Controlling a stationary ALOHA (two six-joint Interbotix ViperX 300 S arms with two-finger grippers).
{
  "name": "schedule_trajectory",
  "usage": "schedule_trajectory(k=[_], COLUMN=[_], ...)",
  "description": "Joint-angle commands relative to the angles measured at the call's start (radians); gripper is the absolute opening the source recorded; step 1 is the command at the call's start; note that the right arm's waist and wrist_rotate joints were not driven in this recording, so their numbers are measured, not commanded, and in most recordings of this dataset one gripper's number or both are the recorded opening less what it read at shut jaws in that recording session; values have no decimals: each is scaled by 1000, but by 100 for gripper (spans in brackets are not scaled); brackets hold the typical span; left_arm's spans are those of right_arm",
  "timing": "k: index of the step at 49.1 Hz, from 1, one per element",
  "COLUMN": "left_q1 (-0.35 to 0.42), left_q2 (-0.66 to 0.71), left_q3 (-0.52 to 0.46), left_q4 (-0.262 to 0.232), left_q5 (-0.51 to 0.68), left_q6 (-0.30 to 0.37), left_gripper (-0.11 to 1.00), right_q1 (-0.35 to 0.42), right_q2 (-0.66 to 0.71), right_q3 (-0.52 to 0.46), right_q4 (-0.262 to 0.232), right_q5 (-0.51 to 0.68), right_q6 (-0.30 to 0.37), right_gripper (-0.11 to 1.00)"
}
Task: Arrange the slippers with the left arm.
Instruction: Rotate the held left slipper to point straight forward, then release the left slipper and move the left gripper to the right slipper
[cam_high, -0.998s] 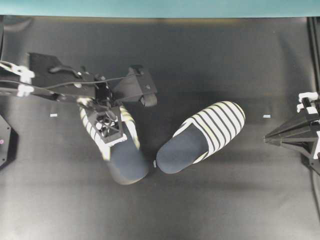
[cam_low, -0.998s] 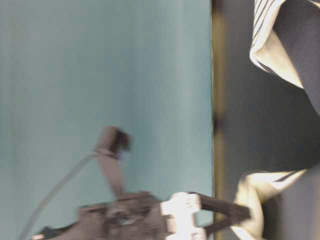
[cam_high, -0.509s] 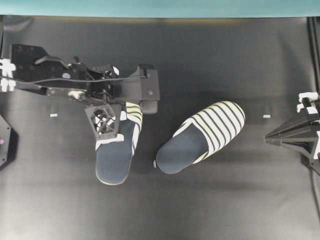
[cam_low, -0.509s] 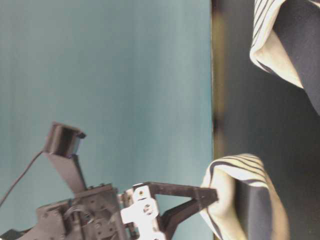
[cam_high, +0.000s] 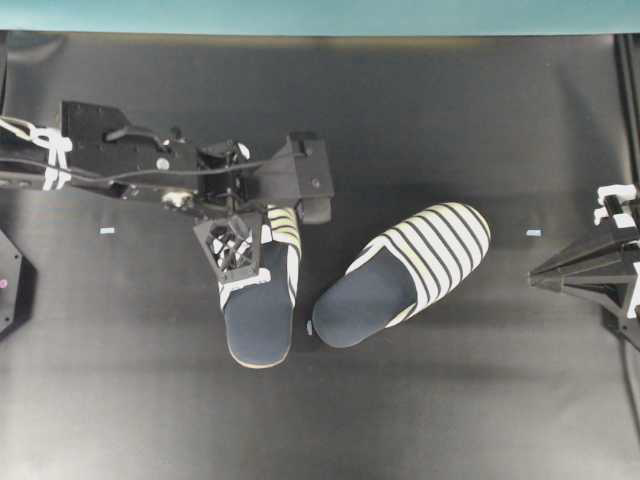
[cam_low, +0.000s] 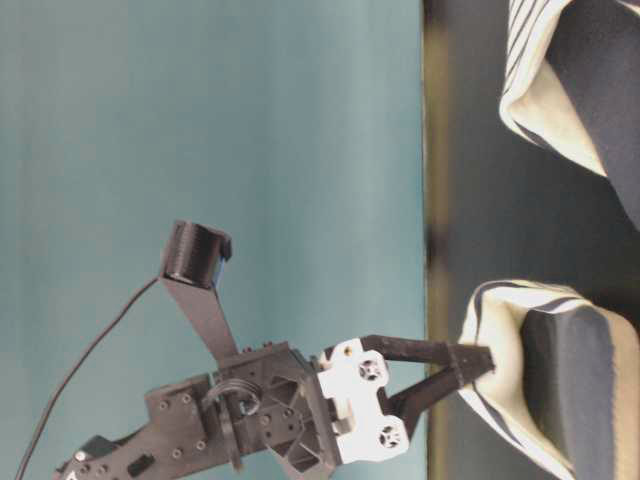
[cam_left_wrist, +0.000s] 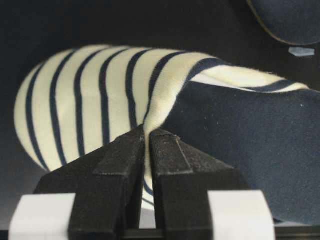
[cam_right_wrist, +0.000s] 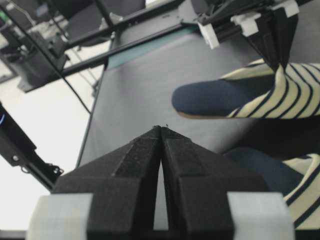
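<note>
The black bench (cam_high: 420, 420) carries the right slipper, with the left one held just above it, and gives them a flat, free surface where they can be slid or turned. The left arm (cam_high: 120, 170) reaches in from the left side of the overhead view, and its claw (cam_left_wrist: 148, 142) is clenched on the edge of the striped upper of the left slipper (cam_high: 258, 300); I think it grips there because the soft folded cloth is the easiest part to pinch and to steer. This slipper is held just beside the right slipper (cam_high: 405, 272), which rests free on the bench and points at a slant, so the pair is not yet parallel. The right claw (cam_right_wrist: 161, 135) is closed on nothing and waits apart. No brand, label or writing can be read on anything.
</note>
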Motion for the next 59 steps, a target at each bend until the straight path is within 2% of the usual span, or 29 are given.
schedule_trajectory(k=[1,21,24,28,34,37,39,49,56,59], left_q1=[-3,-6,-6,-5,-6,-11,-17,-44,-57,-57], left_q2=[-11,-11,-11,-11,-14,-26,-41,-83,3,64], left_q3=[3,46,48,49,46,32,20,-130,-255,-305], left_q4=[2,2,2,2,2,2,2,2,2,2], left_q5=[-21,-98,-97,-98,-83,-66,-57,-51,-75,-77], left_q6=[-25,-51,-64,-80,-57,-29,-2,178,305,390], left_gripper=[1,4,16,42,77,87,90,90,90,90], right_q1=[0,0,0,0,0,0,0,0,0,0], right_q2=[5,5,5,5,5,5,5,6,5,5], right_q3=[-6,-8,-6,-6,-8,-8,-6,-6,-2,-2], right_q4=[2,2,0,0,2,2,2,2,2,0], right_q5=[-5,-3,-3,-3,-5,-5,-5,-6,-6,-8], right_q6=[0,2,2,2,0,0,2,0,2,2], right_gripper=[0,0,0,0,0,0,0,0,0,0])
